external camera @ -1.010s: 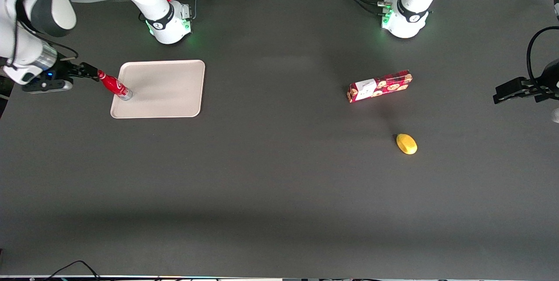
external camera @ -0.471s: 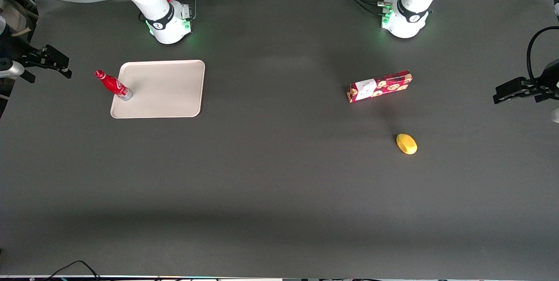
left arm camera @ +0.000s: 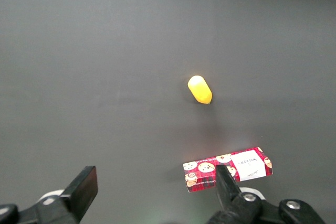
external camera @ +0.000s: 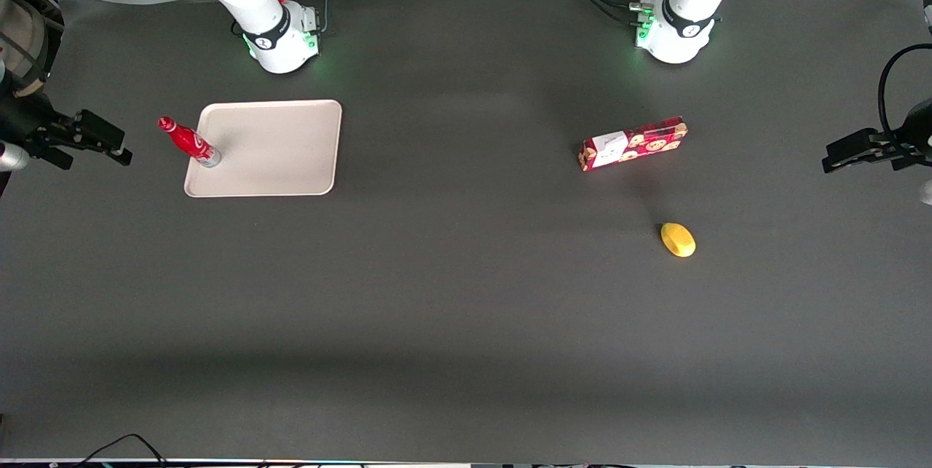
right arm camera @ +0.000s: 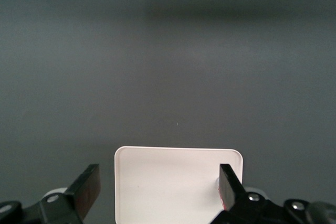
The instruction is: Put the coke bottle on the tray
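My gripper (external camera: 109, 148) hangs at the working arm's end of the table, near the table edge, with the fingers pointing down toward the table. Its 2 fingers (right arm camera: 89, 184) are spread wide with nothing between them, and they frame the tray in the wrist camera. The gripper is apart from the coke bottle (external camera: 188, 142), with bare dark table (external camera: 466, 308) showing between them.

The coke bottle stands upright with its silvery base on the tray (external camera: 277, 148), just inside the rim at the edge nearest my gripper, about midway along that edge. Its red cap leans out over the rim in the front camera. The rest of the beige tray is bare.

Well toward the parked arm's end lies a red cookie box (external camera: 633, 143) on its side. A yellow lemon-like fruit (external camera: 678, 239) lies near it, closer to the front camera, and apart from the box.
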Motion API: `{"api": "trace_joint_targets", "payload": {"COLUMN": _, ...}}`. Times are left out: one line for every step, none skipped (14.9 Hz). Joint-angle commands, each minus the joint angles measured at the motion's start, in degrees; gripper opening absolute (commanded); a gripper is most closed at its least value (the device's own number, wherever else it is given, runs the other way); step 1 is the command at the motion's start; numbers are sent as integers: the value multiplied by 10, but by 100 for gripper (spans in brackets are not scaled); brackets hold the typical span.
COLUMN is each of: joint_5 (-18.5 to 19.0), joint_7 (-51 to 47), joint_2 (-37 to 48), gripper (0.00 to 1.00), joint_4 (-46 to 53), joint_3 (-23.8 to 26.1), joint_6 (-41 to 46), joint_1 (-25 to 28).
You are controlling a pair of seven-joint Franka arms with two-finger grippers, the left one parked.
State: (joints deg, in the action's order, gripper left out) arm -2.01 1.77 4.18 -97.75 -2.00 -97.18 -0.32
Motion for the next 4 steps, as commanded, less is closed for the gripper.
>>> {"api": "trace_joint_targets", "payload": {"joint_5": -7, "joint_7": -36, "joint_2": -54, "gripper": 100, "joint_4": 62, "joint_3": -3, "joint_6": 17, "joint_1": 1}}
{"api": "trace_joint_targets", "payload": {"joint_5": -5, "joint_7": -36, "joint_2": -62, "gripper": 100, "joint_4": 70, "joint_3": -3, "joint_6": 18, "joint_1": 1}}
{"api": "trace_joint_targets", "payload": {"joint_5": 2, "joint_7": -37, "joint_2": -62, "gripper": 100, "joint_4": 73, "joint_3": -3, "joint_6": 18, "joint_1": 1}}
{"api": "trace_joint_targets", "payload": {"joint_5": 7, "joint_7": -37, "joint_2": -62, "gripper": 100, "joint_4": 74, "joint_3": -3, "joint_6": 23, "joint_1": 1}}
